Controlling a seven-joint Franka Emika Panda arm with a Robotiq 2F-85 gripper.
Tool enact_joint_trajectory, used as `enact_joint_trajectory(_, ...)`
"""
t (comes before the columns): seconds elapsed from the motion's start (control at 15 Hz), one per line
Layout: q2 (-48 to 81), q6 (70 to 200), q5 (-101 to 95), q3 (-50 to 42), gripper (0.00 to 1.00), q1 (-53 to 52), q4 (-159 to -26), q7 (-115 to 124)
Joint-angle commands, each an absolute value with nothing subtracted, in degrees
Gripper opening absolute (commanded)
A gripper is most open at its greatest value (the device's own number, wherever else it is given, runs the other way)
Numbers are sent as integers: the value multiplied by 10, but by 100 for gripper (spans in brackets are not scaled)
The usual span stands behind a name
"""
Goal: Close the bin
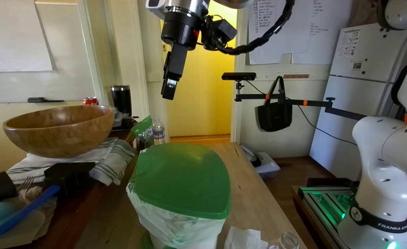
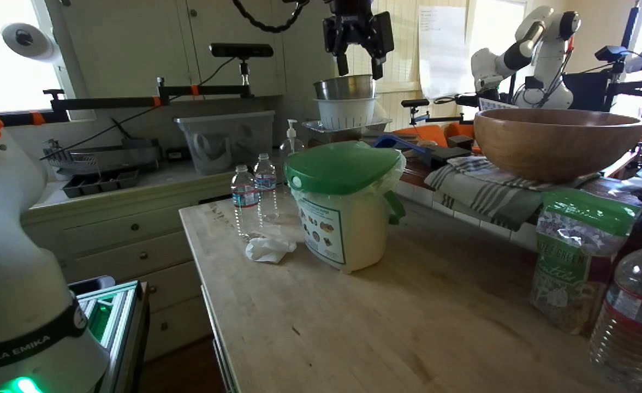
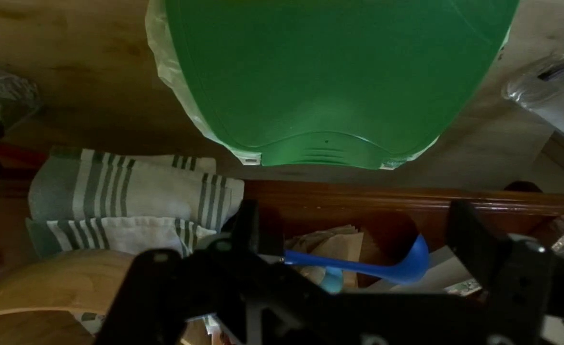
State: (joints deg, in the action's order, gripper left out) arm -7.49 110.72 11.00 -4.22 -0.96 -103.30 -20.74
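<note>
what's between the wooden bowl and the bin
A striped towel lies there, partly under the wooden bowl and stopping short of the bin. The wrist view shows this stretch; the towel shows in both exterior views too.

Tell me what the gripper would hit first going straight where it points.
Probably the lid, going by both exterior views. Depth is unclear: in the wrist view, the open jaws frame the counter edge, so the gripper might slip past.

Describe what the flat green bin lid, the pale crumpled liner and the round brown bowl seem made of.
Flat green bin lid: probably plastic, slightly glossy, with soft highlights.
Pale crumpled liner: apparently plastic film, faintly shiny, finely wrinkled.
Round brown bowl: likely wood, satin, showing grain streaks.
</note>
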Motion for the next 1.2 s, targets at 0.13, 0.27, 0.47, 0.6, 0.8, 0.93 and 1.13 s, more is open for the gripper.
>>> enact_joint_trajectory(0.13,-92,1080,78,-33,100,-5,-1039,-215)
enact_joint_trajectory(0.27,-105,1078,59,-31,100,-5,-1050,-218)
enact_joint_trajectory(0.47,-122,1070,36,-31,100,-5,-1070,-225)
enact_joint_trajectory(0.6,-134,1071,31,-32,100,-6,-1088,-227)
enact_joint_trajectory(0.8,-150,1083,33,-34,100,-8,-1116,-230)
enact_joint_trajectory(0.93,-158,1085,39,-36,100,-10,-1129,-239)
enact_joint_trajectory(1.13,-169,1093,32,-35,100,-10,-1147,-239)
